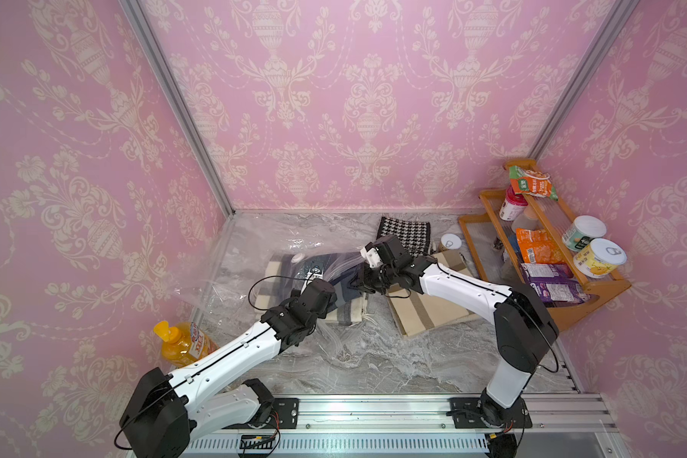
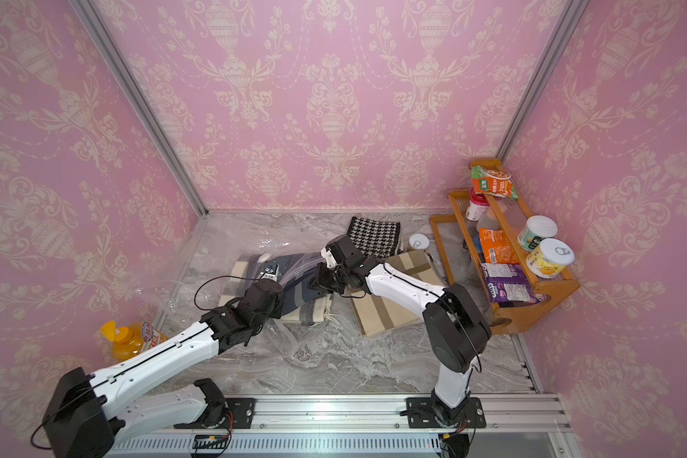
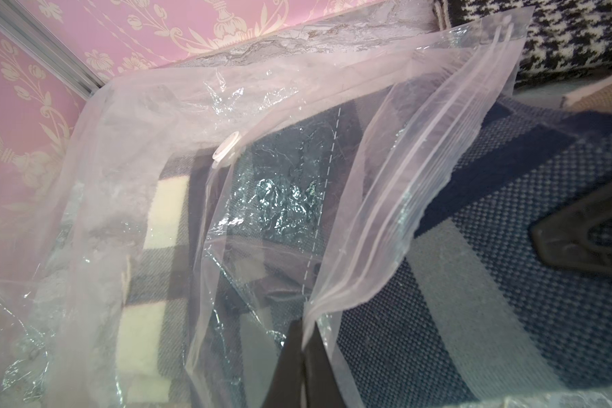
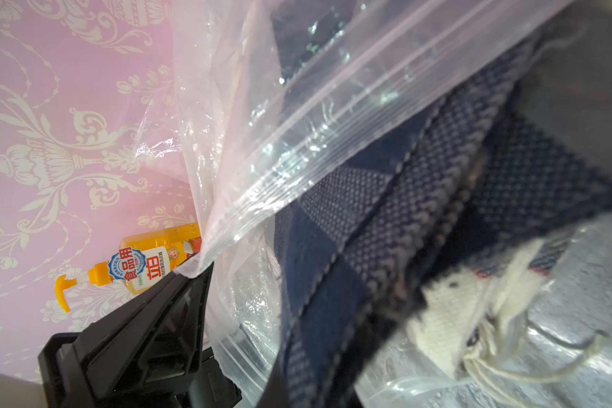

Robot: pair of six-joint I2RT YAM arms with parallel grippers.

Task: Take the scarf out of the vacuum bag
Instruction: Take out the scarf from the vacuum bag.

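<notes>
Since the orange soap bottle (image 1: 183,343) is parked way off at the left edge of the surface (image 1: 373,357), it's well clear of the action.

Next over is the vacuum bag (image 1: 246,246), a big crinkly clear thing spread toward the left wall, with its little white valve (image 3: 227,150) sitting over the cloth inside. The left hand (image 3: 302,339) is shut on the bag's zip lip (image 3: 421,169), and that lip stands up off the fabric like a tent flap. My read is that's the whole point: pin the plastic and hold the mouth gaping, so the cloth slides out without dragging the bag along.

The scarf (image 3: 491,282), a navy/grey/cream check, is half in, half out. The cream end sits under plastic, while the navy end and fringe poke past the raised lip.

The right hand (image 1: 352,283) is closed too, down on that navy end. A fold seems to run right into it, so I'd call it clamped on the scarf, though the pinch itself is hidden. It reaches in from the right, which suits a pull away from the bag.

Further right are a beige striped cloth (image 1: 433,305), a houndstooth cloth (image 1: 407,234) and a snack rack (image 1: 595,293), probably just bystanders.
</notes>
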